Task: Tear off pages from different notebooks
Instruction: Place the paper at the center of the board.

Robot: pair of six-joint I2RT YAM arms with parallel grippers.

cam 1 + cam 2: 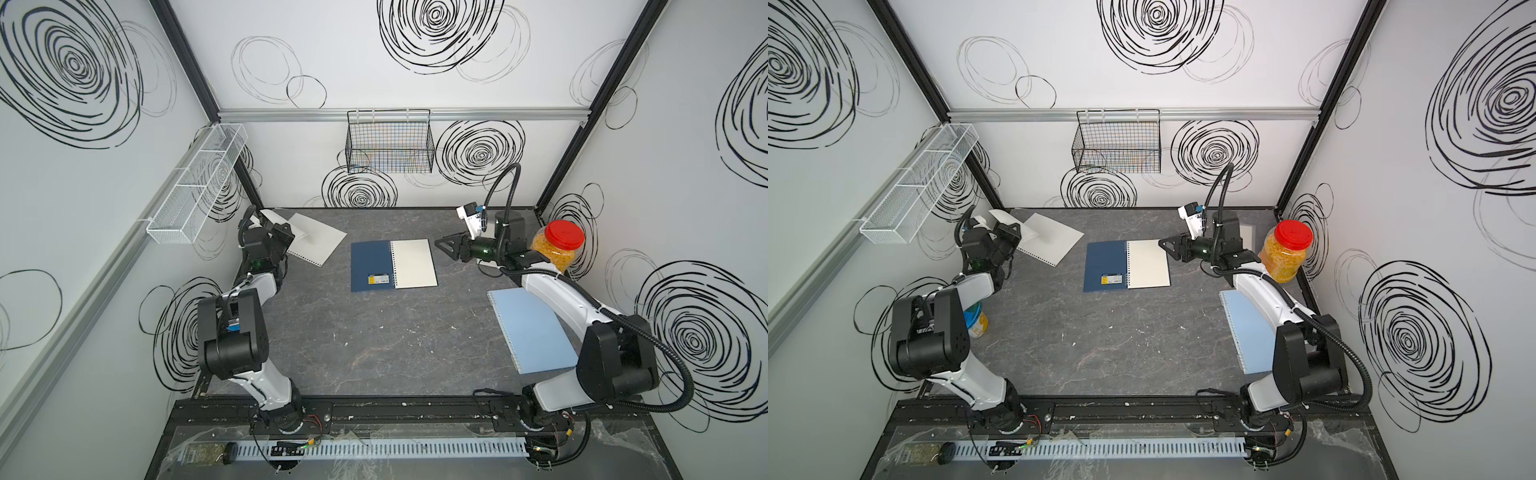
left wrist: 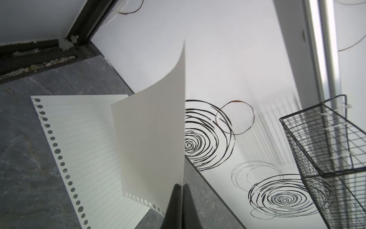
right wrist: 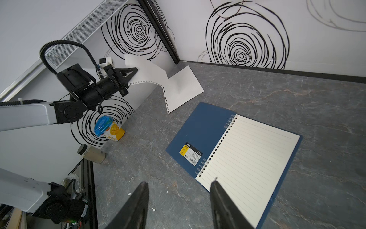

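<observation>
The left fingers (image 2: 173,210) are closed on a torn-off page (image 2: 150,138), pinching it near its punched edge. The sheet stands up and curls, and both top views place it in the upper left of the desk (image 1: 374,353), near the back corner (image 1: 270,216). Just beside it a loose page (image 1: 322,239) lies flat and askew on the desk, with its row of holes along the lower left edge. The right wrist view shows the same pair, the torn-off page (image 3: 146,69) above the loose page (image 3: 182,87). Whether the two sheets touch I cannot tell.

The navy notebook (image 1: 370,266) lies open at the centre of the frame in both top views. Its cover is folded flat to the left and carries a yellow and black label. A cream lined sheet lies to the right, with the wire spiral between the two.

The right fingers (image 3: 138,208) stand apart and hold nothing. In a top view they sit just right of the open sheet's upper right corner (image 1: 446,245).

The light blue notebook (image 1: 532,328) lies closed at the lower right of the desk, with its spiral on the left edge. The right arm partly covers it. A jar with a red lid (image 1: 559,245) stands at the desk's right edge, behind that arm.
</observation>
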